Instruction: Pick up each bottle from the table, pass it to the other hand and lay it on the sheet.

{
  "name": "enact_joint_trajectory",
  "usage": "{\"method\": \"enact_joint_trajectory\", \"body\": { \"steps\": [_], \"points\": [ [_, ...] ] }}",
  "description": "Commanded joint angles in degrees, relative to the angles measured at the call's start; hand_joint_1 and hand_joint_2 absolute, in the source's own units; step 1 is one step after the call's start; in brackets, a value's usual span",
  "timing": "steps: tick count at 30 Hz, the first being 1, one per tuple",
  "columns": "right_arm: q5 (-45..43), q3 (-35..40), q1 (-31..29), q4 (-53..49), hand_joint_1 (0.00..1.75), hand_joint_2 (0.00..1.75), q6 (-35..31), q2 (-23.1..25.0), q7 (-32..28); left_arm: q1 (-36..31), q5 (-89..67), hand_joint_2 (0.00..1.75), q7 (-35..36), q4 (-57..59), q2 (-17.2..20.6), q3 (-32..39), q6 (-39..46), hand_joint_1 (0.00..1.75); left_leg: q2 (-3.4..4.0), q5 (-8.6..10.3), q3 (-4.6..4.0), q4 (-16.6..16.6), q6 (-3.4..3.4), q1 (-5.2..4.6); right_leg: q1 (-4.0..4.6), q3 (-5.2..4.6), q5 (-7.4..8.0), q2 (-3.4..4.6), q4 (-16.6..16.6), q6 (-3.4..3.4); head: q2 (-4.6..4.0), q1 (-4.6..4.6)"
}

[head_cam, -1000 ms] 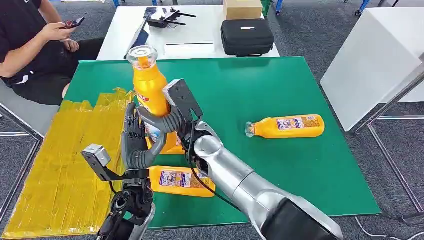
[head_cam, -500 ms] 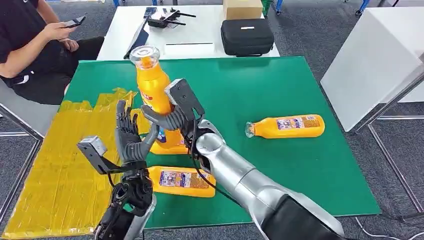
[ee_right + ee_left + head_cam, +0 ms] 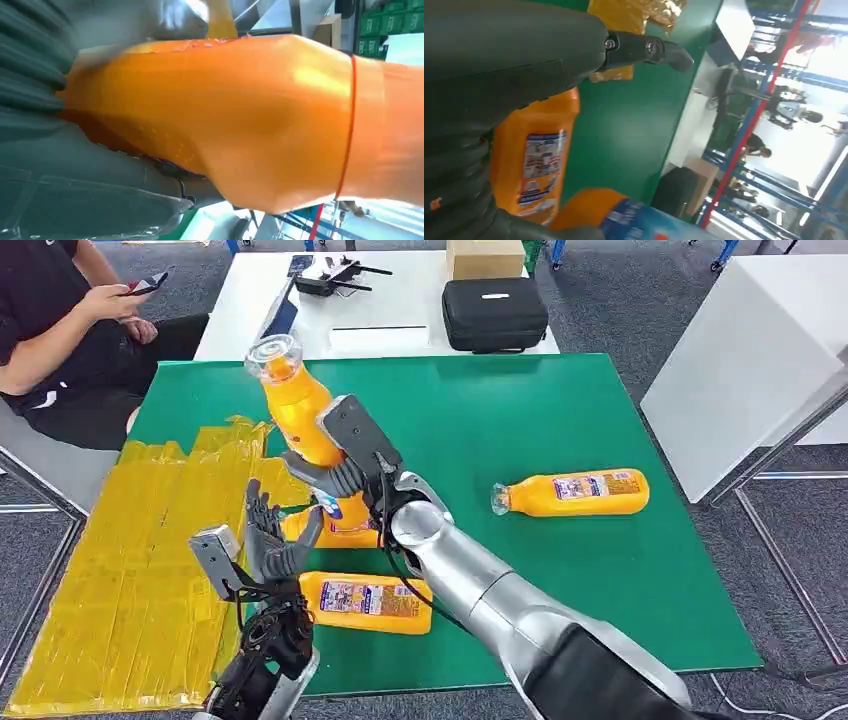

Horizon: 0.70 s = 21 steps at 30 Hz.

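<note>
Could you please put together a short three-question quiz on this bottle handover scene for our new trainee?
1. True or false: the right hand grips the raised bottle.
2. How many orange bottles lie flat on the green table?
3. The yellow sheet holds: A) one bottle, B) two bottles, C) no bottle.

Key:
1. True.
2. Three: the near bottle by the left hand, the one half-hidden behind the raised bottle, and the far bottle on the robot's right.
3. C.
</note>
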Motion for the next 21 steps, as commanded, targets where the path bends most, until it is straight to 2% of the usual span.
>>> {"method": "enact_joint_trajectory", "body": {
  "steps": [1,6,8,21],
  "points": [
    [-3.0,5.7,-4.8,1.3,1.75,1.75,0.3,0.0,0.7,-5.2,0.7,1.75,-2.2,15.2,-1.5,-5.4,0.4,0.00,-0.06,-0.05,0.12,0.0,-0.03,0.00,0.03,0.13,-0.07,-0.17,0.0,-0.09,0.00,-0.02],
    [-7.3,8.1,-5.2,0.8,1.75,1.75,0.8,0.0,0.1,-4.0,1.6,1.75,-4.4,11.4,-0.6,-5.6,-0.1,0.00,-0.04,-0.19,0.35,0.1,-0.06,0.03,0.11,0.36,-0.21,-0.27,0.1,-0.21,0.00,0.00],
    [-9.3,8.5,-5.4,1.6,1.75,1.75,1.6,0.0,-0.8,-3.0,2.3,1.75,-3.5,8.3,0.0,-6.1,-0.4,0.00,0.04,-0.12,0.19,0.0,-0.04,-0.01,0.05,0.18,-0.11,-0.12,0.1,-0.13,0.00,-0.02],
    [-11.5,8.0,-5.6,3.5,1.75,1.75,2.3,0.0,-2.2,-0.4,4.1,1.75,-1.7,-0.6,1.2,-7.1,-0.8,0.00,0.05,-0.19,0.27,0.1,-0.06,0.04,0.10,0.26,-0.17,-0.16,0.1,-0.20,0.00,-0.02]
  ]
}}
